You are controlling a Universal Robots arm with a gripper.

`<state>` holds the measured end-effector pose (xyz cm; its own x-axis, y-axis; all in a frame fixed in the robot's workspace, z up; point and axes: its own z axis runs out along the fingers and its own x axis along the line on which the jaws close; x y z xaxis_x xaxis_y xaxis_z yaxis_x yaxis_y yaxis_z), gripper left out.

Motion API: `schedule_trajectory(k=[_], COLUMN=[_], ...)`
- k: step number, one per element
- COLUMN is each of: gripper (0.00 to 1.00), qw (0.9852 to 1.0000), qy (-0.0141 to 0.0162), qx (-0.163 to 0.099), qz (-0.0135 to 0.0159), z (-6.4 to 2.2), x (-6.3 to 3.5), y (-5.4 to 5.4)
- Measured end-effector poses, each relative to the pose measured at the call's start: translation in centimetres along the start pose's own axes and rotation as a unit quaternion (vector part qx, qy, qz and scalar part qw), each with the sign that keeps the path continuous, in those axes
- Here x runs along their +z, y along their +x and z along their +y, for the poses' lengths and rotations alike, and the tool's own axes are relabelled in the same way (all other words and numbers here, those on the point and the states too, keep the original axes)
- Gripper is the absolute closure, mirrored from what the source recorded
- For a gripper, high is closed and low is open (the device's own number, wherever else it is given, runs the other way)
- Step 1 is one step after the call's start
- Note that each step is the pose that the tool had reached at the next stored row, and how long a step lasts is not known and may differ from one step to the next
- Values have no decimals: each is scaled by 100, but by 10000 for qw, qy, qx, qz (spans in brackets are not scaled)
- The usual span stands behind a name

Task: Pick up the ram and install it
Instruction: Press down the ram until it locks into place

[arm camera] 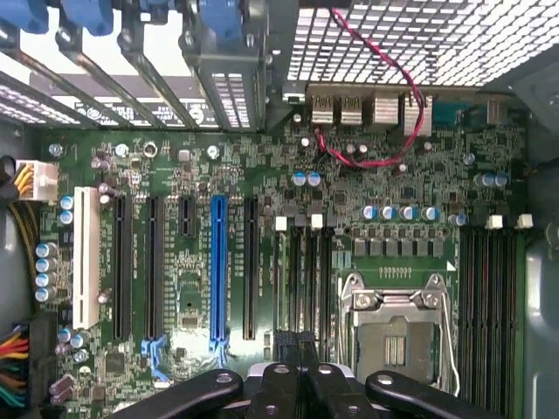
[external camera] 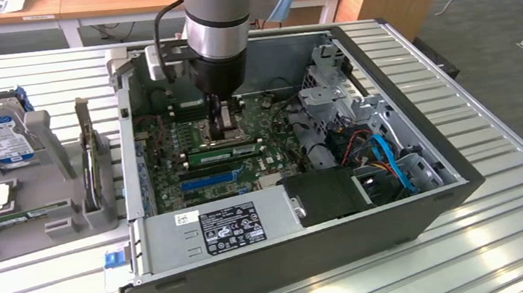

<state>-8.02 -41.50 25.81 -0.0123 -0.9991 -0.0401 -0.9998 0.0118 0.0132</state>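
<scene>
We are looking at the open computer case (external camera: 424, 209), with the processor socket (arm camera: 397, 336) as our landmark. The motherboard (arm camera: 410, 175) is lying flat all around that socket, and the arm is reaching down into the case just above it.

The gripper (arm camera: 301, 374) is hovering low over the board, right beside the socket, at one end of the nearer bank of memory slots (arm camera: 310, 279). Its fingers (arm camera: 275, 384) are standing pressed together, with no gap to speak of. We are not seeing a green stick between them, though a small dark part at their tips is too unclear to name.

In the exterior view, the ram (external camera: 226, 151) is lying along those slots, just beside the socket and close under the gripper. It is sitting level and looks to us as if it is already in a slot.

We are judging that the install step is in hand, at or near seating. Any further move is calling for straight, even pressure along the stick, and for keeping the closed fingers clear of the open socket next to it.
</scene>
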Motion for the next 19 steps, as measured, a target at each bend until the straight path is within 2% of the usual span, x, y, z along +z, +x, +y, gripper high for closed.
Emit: schedule_trajectory(k=[14,19], gripper=[90,90], qw=[10000,10000], qy=[0,0], qx=[0,0], qz=[0,0], z=[128,131], x=[2,2], y=[2,2])
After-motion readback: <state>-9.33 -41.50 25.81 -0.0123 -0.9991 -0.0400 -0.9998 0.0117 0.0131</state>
